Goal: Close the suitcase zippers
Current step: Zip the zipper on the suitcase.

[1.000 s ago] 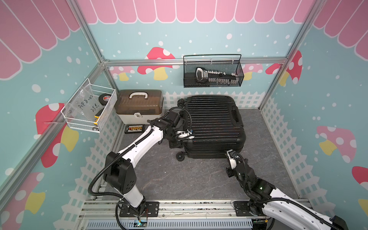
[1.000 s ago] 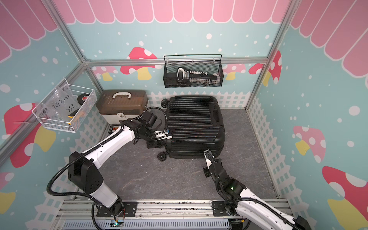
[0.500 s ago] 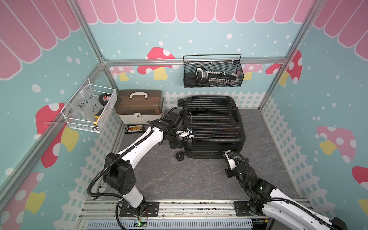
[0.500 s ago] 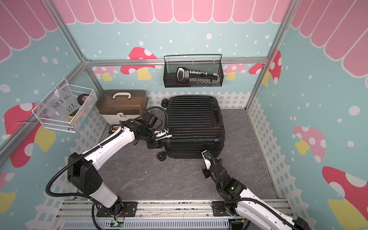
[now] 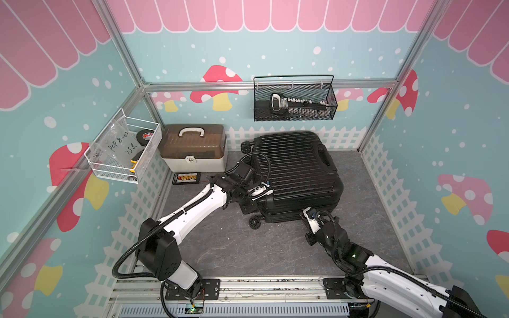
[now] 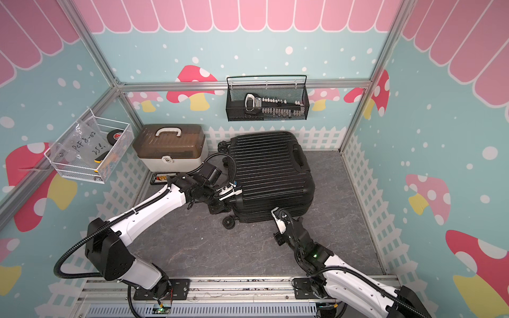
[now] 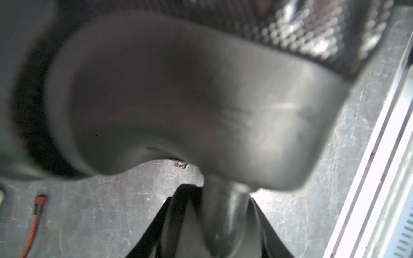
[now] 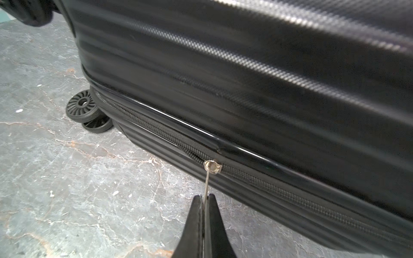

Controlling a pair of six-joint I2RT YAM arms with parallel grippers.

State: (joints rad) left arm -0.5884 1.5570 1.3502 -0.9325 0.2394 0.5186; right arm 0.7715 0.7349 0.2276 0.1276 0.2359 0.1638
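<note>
Black suitcase (image 5: 297,170) lies flat on the counter (image 5: 248,247). Right hand (image 8: 204,197) is pinched tight on the zipper (image 8: 156,128) pull (image 8: 207,178), apparently to drag it along. Left hand (image 7: 220,194) is clasped round a caster (image 7: 178,100), probably bracing the case.

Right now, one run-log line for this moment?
right pincer: shut on zipper pull, suitcase near side; left pincer: at suitcase wheel end, grip unclear; zipper: looks open toward wheel

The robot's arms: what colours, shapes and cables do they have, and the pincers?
The left arm and the right arm have white shells, black joints and black ribbed cables looping outside. A green light glows on the right arm. The right pincer has slim, black, tapering fingers.
</note>
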